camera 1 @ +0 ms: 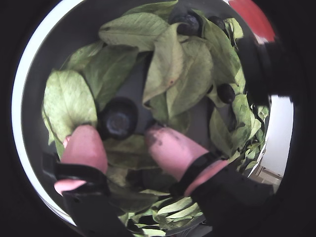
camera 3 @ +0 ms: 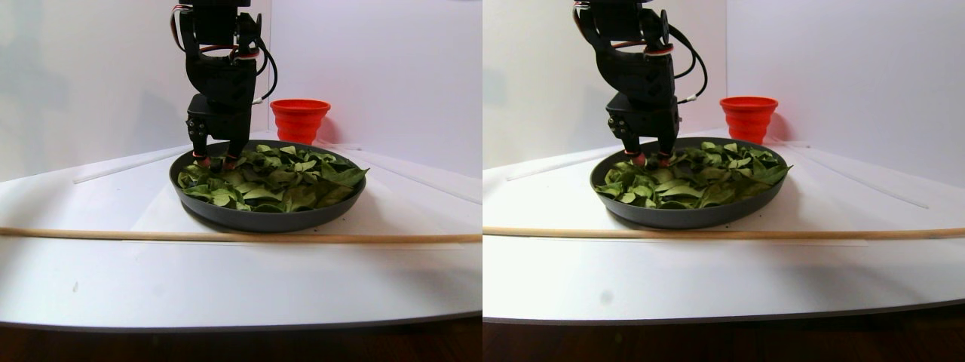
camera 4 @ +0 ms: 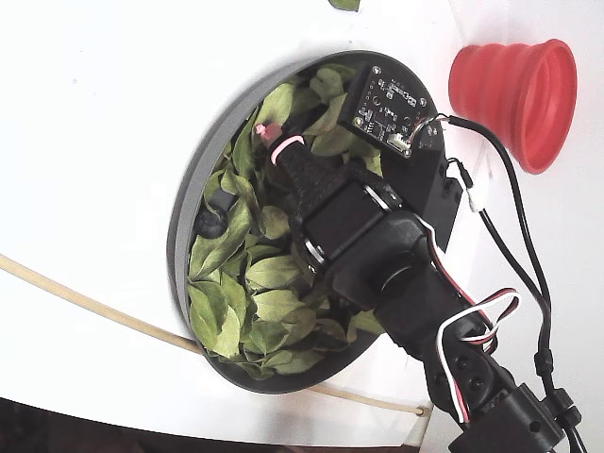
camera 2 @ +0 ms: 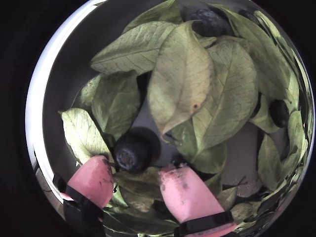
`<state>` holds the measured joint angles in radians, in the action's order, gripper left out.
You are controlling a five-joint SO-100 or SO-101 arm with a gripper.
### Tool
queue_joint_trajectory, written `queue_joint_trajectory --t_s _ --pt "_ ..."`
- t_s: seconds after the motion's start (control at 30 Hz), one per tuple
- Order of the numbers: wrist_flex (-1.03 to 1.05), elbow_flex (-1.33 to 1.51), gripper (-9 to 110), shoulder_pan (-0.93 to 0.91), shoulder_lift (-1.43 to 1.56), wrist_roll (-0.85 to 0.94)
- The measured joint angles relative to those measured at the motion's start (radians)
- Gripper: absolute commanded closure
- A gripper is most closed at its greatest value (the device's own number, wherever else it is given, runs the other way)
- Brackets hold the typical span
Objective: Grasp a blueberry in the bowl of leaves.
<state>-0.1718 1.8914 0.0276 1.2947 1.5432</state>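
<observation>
The dark-grey bowl (camera 1: 19,98) (camera 2: 37,98) (camera 3: 264,219) (camera 4: 184,208) holds many green leaves (camera 1: 133,29) (camera 2: 182,84) (camera 3: 279,181) (camera 4: 274,274). A dark blueberry (camera 1: 118,117) (camera 2: 131,153) lies on bare bowl floor among them. My gripper (camera 1: 120,136) (camera 2: 136,168) (camera 3: 215,161) (camera 4: 274,140) is open, with its pink fingertips down in the bowl on either side of the berry and just short of it. Nothing is held. Other blueberries (camera 1: 187,20) (camera 2: 279,112) show farther off in both wrist views.
A red ribbed cup (camera 3: 300,119) (camera 4: 514,90) stands behind the bowl. A thin wooden stick (camera 3: 226,236) (camera 4: 75,297) lies across the white table in front of the bowl. The arm's body and cables hang over the bowl's far side.
</observation>
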Motion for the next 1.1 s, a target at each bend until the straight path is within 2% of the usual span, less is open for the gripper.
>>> queue_joint_trajectory --t_s 1.1 --pt "-0.048 -0.048 84 0.0 -0.051 -0.008"
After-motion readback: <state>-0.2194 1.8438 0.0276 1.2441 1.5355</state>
